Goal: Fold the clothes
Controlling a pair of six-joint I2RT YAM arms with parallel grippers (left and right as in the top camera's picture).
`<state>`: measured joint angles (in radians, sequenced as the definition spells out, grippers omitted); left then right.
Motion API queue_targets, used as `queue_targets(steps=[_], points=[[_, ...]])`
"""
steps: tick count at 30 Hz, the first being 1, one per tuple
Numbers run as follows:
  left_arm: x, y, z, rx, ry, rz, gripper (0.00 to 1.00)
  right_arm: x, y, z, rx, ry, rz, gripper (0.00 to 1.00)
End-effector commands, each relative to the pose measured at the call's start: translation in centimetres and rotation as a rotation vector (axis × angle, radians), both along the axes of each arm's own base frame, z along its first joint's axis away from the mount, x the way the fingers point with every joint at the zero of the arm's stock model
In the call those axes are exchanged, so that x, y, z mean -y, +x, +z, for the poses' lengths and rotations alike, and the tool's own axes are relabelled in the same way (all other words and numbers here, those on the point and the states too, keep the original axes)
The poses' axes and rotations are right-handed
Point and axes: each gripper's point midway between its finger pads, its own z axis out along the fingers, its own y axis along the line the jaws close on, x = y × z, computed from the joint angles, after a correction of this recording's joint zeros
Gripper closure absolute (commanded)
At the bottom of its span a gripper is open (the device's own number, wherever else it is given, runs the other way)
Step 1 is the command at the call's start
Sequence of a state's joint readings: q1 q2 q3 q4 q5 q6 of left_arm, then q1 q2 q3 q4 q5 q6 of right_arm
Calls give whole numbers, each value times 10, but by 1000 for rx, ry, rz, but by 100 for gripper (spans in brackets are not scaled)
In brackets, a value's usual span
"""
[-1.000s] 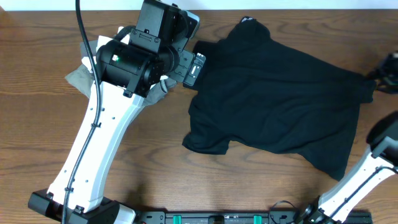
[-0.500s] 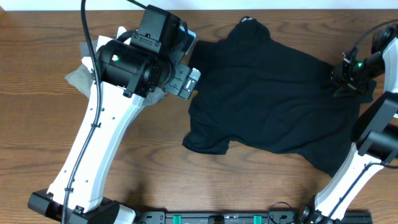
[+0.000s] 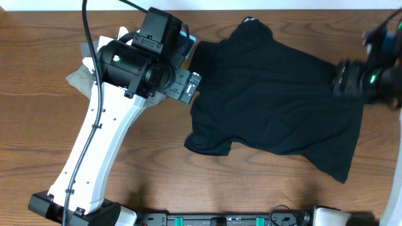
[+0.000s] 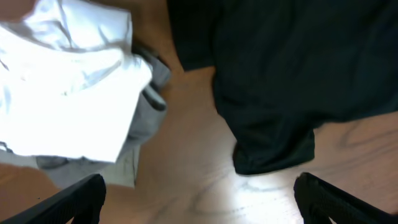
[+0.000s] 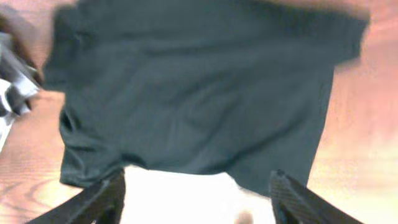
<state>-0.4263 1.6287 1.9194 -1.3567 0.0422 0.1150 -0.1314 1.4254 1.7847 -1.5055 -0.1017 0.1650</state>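
Overhead shows the black T-shirt (image 3: 276, 100) spread over the right half of the desk (image 3: 38, 138), rumpled, with no fold made yet. A white garment (image 4: 68, 93) and a grey garment (image 4: 149, 93) sit piled at the left under the left arm (apparently done, though the white one looks bunched). The left claw (image 4: 199, 190) hangs near a sleeve, fingers wide apart and empty. The right claw (image 5: 198, 186) gapes too, above the shirt. Every fold on the black shirt seems left to do.
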Motion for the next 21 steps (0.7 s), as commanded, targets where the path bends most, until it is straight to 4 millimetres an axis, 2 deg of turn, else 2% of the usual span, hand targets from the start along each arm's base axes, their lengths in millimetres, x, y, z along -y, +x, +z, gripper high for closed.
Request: queue_targets(steps=[1, 7, 11, 13, 17, 21], points=[[-5, -5, 0, -28, -4, 58, 2, 8, -24, -66, -203, -8, -155, 25], [-4, -17, -31, -135, 6, 62, 2, -11, -57, -166, -391, 103, -195, 29], [-3, -27, -67, -229, 17, 57, 2, -11, -76, -214, -455, 126, -280, 29], [-3, -32, -87, -272, 18, 75, 2, -9, -84, -230, -475, 138, -334, 28], [-3, -41, -119, -334, 15, 106, 2, 1, -99, -250, -503, 143, -432, 22], [7, -50, -141, -390, -37, 90, 2, 17, -116, -264, -533, 174, -552, 14]])
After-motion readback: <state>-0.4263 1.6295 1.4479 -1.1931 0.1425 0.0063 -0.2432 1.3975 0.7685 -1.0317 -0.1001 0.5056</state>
